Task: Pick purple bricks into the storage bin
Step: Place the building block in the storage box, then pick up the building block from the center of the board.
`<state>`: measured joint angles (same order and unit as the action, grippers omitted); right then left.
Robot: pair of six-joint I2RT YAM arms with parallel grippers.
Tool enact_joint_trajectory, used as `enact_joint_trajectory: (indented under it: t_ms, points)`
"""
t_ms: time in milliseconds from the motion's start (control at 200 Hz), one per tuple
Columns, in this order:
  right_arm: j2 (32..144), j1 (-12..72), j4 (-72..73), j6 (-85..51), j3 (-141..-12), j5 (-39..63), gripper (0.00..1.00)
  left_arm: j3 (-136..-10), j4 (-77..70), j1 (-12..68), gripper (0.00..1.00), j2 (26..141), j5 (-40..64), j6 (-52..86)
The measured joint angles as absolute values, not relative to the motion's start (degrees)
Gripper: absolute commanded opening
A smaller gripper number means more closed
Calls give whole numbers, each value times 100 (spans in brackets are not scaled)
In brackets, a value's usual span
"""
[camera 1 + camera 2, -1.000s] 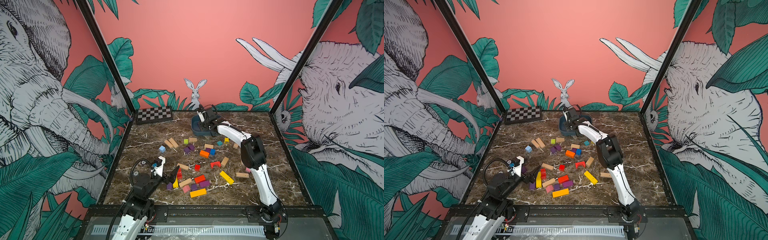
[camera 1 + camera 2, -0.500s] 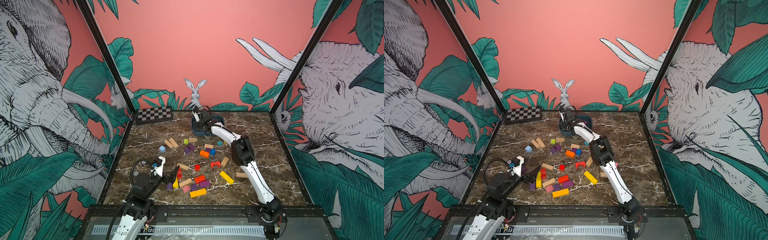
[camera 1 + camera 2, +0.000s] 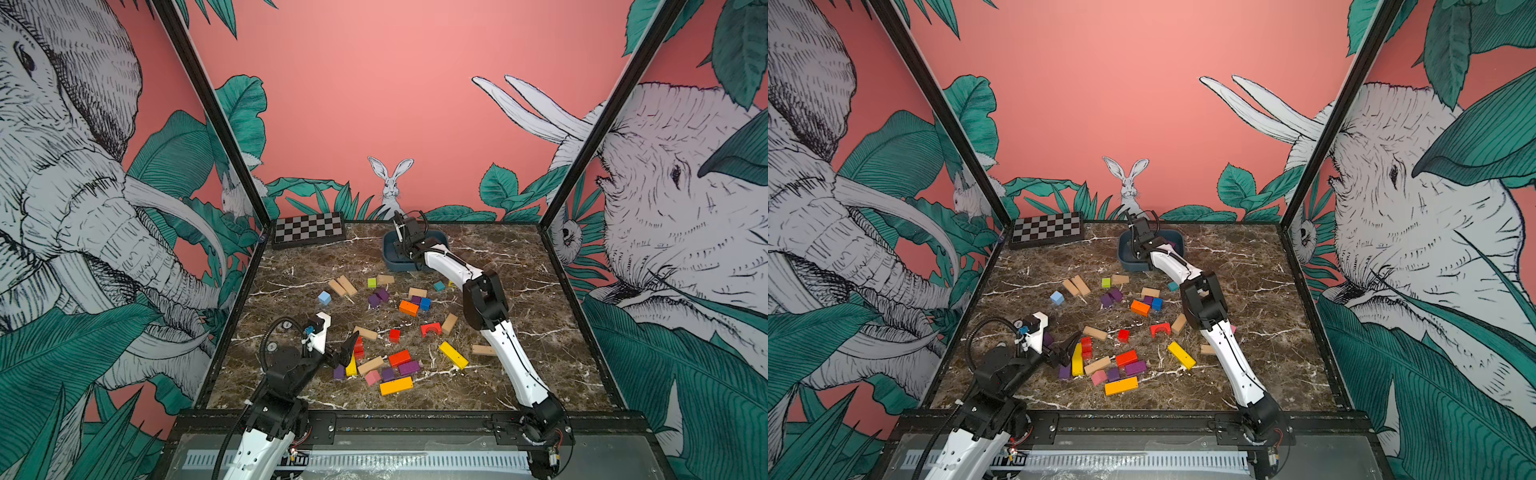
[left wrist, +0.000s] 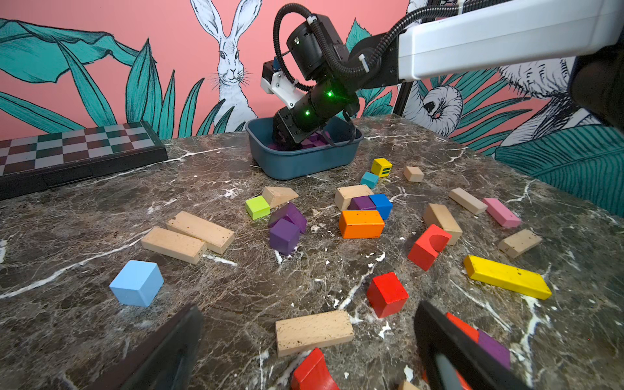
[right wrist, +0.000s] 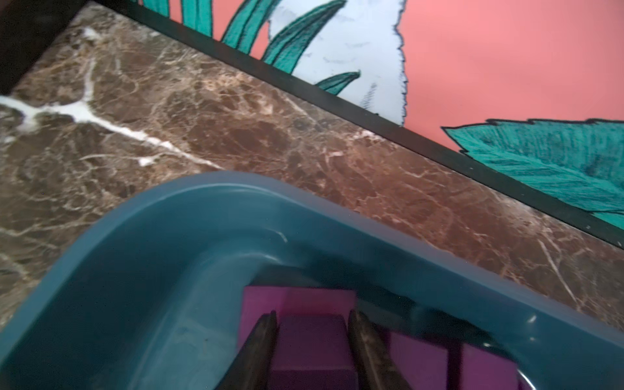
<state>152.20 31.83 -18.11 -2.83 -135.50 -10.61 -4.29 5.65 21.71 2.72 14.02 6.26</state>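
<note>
— Right gripper (image 5: 311,314)?
— Down inside the bin (image 5: 135,270), clamped on a purple brick (image 5: 310,347) near the rounded corner. Bare table (image 5: 236,135) lies beyond the rim.
— Left gripper (image 4: 309,309)?
— Gaping and empty, low by the crowded near edge, with loose purple bricks (image 3: 409,368) beside it.

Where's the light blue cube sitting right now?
In both top views the light blue cube lies on the robot's left side, just left of the two tan bars, with a gap between them.
</note>
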Motion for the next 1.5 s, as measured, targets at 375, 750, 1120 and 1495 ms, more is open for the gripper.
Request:
enact_joint_trajectory:
  t_ms: [375,750,1120,1495]
  points:
    - [15194,3138,-1608,-272,-13408,-1122,52,-429,565,2171,99,272,1404,626]
    - [14068,3138,-1079,-43,-12049,-882,69,-429,569,2171,99,272,1385,622]
    - [10617,3205,329,40,-8335,-714,99,-429,600,2171,99,309,1170,596]
    - [6665,4344,447,-113,-3398,-1754,99,-445,237,2171,99,1656,871,650]
